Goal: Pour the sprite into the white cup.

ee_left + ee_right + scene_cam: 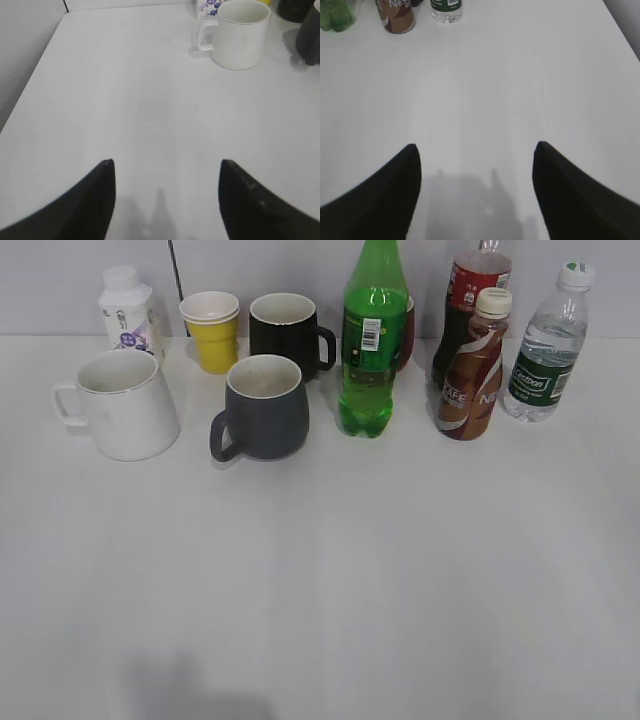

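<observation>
The sprite (372, 340), a tall bright-green bottle with a barcode patch, stands upright at the back middle of the table; its base shows in the right wrist view (335, 14). The white cup (122, 403), a large white mug with a loop handle on its left, stands at the back left and also shows in the left wrist view (238, 32). My left gripper (166, 167) is open and empty over bare table, well short of the cup. My right gripper (476, 150) is open and empty over bare table, far from the bottles. Neither gripper shows in the exterior view.
A dark grey mug (264, 406), a black mug (288, 330), a yellow paper cup (212, 330) and a small white bottle (128, 310) stand near the cup. A brown coffee bottle (476, 368), a dark cola bottle (464, 300) and a clear water bottle (548, 345) stand right of the sprite.
</observation>
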`<control>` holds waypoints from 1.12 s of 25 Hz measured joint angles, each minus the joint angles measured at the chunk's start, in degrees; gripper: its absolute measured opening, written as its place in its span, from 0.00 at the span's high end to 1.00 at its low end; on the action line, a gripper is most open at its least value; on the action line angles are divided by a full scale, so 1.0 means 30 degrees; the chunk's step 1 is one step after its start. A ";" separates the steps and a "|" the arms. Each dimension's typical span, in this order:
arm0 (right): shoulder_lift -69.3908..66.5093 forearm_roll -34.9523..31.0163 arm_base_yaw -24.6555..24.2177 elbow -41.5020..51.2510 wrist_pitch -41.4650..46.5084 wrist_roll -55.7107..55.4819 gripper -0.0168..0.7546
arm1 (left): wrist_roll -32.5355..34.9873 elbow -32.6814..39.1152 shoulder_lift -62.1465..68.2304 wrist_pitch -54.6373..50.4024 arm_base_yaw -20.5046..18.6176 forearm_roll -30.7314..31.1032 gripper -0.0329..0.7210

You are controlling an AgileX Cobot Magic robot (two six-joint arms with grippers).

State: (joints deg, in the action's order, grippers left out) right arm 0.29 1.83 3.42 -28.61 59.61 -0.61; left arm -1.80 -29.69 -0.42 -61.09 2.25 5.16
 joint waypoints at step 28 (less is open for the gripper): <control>0.0000 -0.0023 0.0000 0.0000 0.0000 0.0000 0.30 | 0.0000 0.1912 1.6798 2.8248 0.0000 -0.2039 0.46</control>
State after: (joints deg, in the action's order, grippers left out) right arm 0.29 1.76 3.42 -28.61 59.61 -0.61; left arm -1.80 -23.95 49.98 23.65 2.25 -0.96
